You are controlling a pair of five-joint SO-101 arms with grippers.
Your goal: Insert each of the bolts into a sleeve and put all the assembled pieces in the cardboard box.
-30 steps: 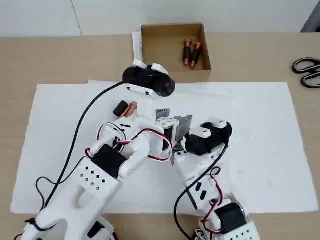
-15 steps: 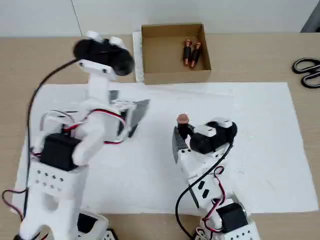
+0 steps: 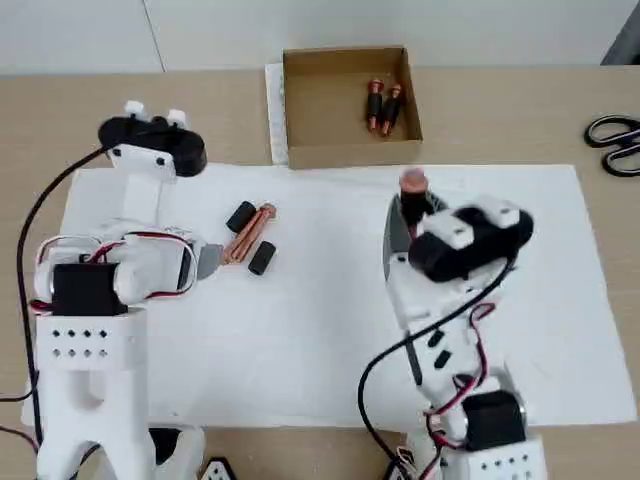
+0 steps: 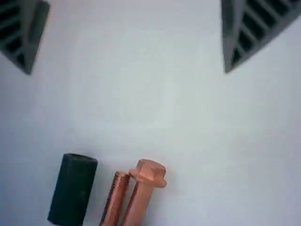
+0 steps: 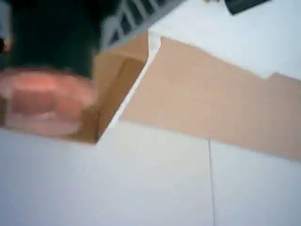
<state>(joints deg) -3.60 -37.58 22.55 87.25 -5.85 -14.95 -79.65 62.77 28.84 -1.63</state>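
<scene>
We count two assembled pieces [image 3: 383, 105] in cardboard box [image 3: 300, 100]. Right gripper [image 3: 404, 218] clamped on third piece [image 3: 412, 184] beside box. Left gripper [image 4: 128, 66] jaws apart, empty. Two bolts [image 3: 250, 234], two sleeves [image 3: 262, 258] unjoined on paper sheet [image 3: 520, 300], toward left edge.

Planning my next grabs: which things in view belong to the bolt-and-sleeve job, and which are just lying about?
Job:
cardboard box, with two assembled pieces inside
third piece, held in the right gripper
two loose bolts
two loose sleeves

Lying about:
scissors
white paper sheet under the work
</scene>
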